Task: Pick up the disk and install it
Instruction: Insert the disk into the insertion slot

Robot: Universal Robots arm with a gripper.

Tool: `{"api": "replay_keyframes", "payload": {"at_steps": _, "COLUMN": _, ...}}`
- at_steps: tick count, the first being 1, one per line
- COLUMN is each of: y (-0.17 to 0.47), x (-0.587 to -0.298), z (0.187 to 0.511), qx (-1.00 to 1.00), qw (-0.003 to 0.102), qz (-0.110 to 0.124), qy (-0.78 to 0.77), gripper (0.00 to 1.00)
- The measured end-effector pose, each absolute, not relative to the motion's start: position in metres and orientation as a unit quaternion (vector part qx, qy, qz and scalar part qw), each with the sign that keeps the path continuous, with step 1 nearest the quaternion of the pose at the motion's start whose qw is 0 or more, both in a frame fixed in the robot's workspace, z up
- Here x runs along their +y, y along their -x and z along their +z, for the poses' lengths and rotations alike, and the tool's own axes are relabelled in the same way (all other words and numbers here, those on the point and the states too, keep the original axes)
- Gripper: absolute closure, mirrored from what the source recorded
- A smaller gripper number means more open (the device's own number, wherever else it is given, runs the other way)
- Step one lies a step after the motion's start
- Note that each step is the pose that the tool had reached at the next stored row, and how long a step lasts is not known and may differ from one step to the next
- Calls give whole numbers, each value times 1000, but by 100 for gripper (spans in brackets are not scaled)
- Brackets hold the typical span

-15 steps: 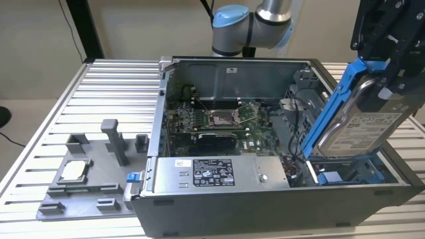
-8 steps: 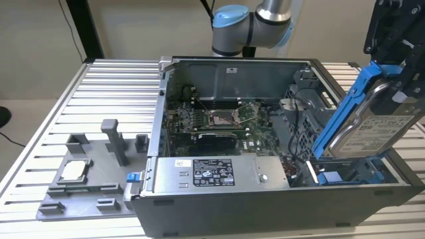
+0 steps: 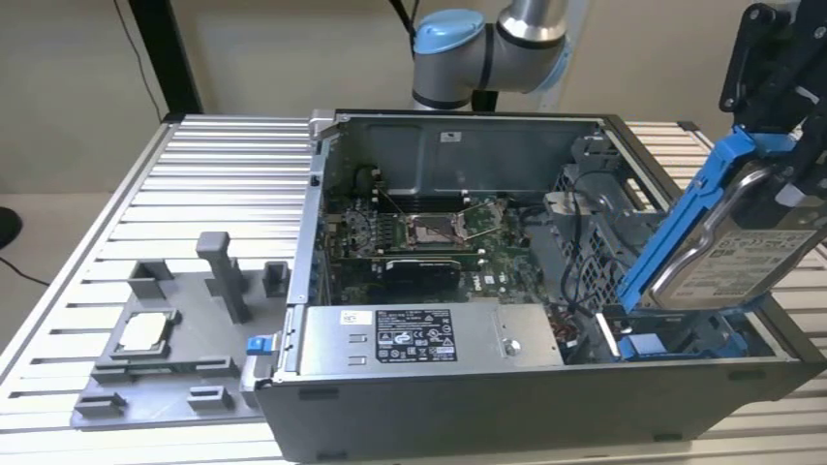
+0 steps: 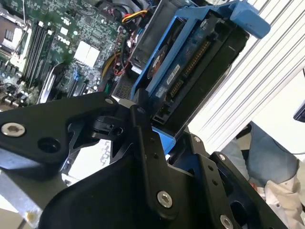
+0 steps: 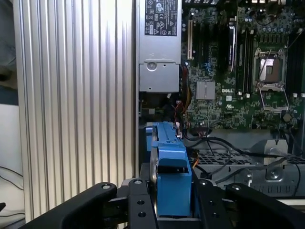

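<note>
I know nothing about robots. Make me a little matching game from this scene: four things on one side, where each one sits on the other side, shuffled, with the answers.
Things
1. disk
2. small square chip
3. silver box with black label
4. processor socket

Places
A. on the grey tray, outside the case
B. middle of the green board
C. gripped in the claw, tilted over one end of the case
D. inside the case, along the wall nearest the exterior view

Pairs: 1-C, 2-A, 3-D, 4-B

wall: plain beige (image 3: 65, 58) | table: ribbed silver metal (image 3: 220, 184) | post: black upright, behind table (image 3: 163, 53)
</note>
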State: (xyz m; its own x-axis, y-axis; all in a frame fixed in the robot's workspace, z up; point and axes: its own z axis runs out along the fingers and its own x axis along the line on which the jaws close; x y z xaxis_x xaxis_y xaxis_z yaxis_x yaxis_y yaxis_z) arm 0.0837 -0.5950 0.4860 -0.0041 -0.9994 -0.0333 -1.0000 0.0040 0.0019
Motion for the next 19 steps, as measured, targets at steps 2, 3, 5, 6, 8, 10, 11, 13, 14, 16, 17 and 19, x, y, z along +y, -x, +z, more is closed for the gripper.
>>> {"api": "replay_keyframes", "payload": {"at_steps": 2, "y": -84, "x": -595, "z": 485, "qx": 708, "qw": 14, "qz": 15, "qy": 705, "gripper": 100}}
{"api": "replay_keyframes", "payload": {"at_steps": 3, "y": -84, "x": -595, "z": 485, "qx": 708, "qw": 15, "qz": 16, "qy": 706, "gripper": 100}}
{"api": "replay_keyframes", "payload": {"at_steps": 5, "y": -84, "x": -595, "z": 485, "qx": 708, "qw": 16, "qz": 17, "qy": 705, "gripper": 100}}
{"api": "replay_keyframes", "payload": {"at_steps": 6, "y": -84, "x": -595, "z": 485, "qx": 708, "qw": 16, "qz": 17, "qy": 706, "gripper": 100}}
{"api": "replay_keyframes", "payload": {"at_steps": 8, "y": -86, "x": -595, "z": 485, "qx": 708, "qw": 17, "qz": 17, "qy": 706, "gripper": 100}}
{"api": "replay_keyframes", "payload": {"at_steps": 10, "y": -88, "x": -595, "z": 484, "qx": 708, "qw": 16, "qz": 17, "qy": 706, "gripper": 100}}
{"api": "replay_keyframes", "payload": {"at_steps": 11, "y": -88, "x": -595, "z": 483, "qx": 708, "qw": 16, "qz": 17, "qy": 706, "gripper": 100}}
{"api": "replay_keyframes", "payload": {"at_steps": 13, "y": -89, "x": -595, "z": 481, "qx": 708, "qw": 16, "qz": 17, "qy": 706, "gripper": 100}}
{"api": "replay_keyframes", "payload": {"at_steps": 14, "y": -89, "x": -595, "z": 480, "qx": 708, "qw": 16, "qz": 17, "qy": 705, "gripper": 100}}
{"api": "replay_keyframes", "payload": {"at_steps": 16, "y": -90, "x": -595, "z": 477, "qx": 708, "qw": 16, "qz": 17, "qy": 705, "gripper": 100}}
{"api": "replay_keyframes", "payload": {"at_steps": 17, "y": -90, "x": -595, "z": 476, "qx": 708, "qw": 16, "qz": 17, "qy": 705, "gripper": 100}}
{"api": "replay_keyframes", "payload": {"at_steps": 19, "y": -91, "x": -595, "z": 473, "qx": 708, "qw": 16, "qz": 17, "qy": 706, "gripper": 100}}
